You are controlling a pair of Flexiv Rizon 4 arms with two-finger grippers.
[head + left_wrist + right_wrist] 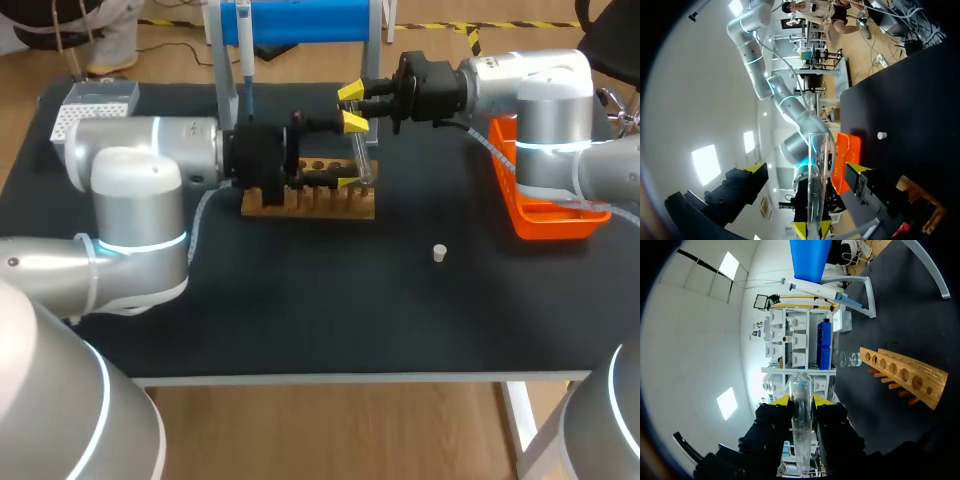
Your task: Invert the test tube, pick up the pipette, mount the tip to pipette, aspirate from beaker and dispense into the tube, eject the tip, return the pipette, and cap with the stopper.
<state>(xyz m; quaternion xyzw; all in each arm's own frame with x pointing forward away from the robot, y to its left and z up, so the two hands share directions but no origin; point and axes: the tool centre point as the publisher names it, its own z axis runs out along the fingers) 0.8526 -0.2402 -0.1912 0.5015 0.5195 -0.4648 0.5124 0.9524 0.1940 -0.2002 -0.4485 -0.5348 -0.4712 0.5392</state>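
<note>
Test tube (361,160) is up in the air, just over the wooden rack (310,205). The right gripper (800,401) pinches one end, likely to flip it over. The left gripper (806,169) is spread wide with the tube between its fingers, maybe ready to take it.

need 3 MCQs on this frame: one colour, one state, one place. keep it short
1. What colour is the tray? A orange; B green; C white.
2. Which hand is shut on the test tube? A left; B right; C neither.
3. Where is the stopper? A in the tray; B on the test tube; C loose on the table.

Answers:
1 A: the tray is plainly orange.
2 B: the right hand has its fingers clamped on the tube, while the left hand stands open, a finger well off to each side.
3 C: the stopper lies alone on the dark surface.
</note>
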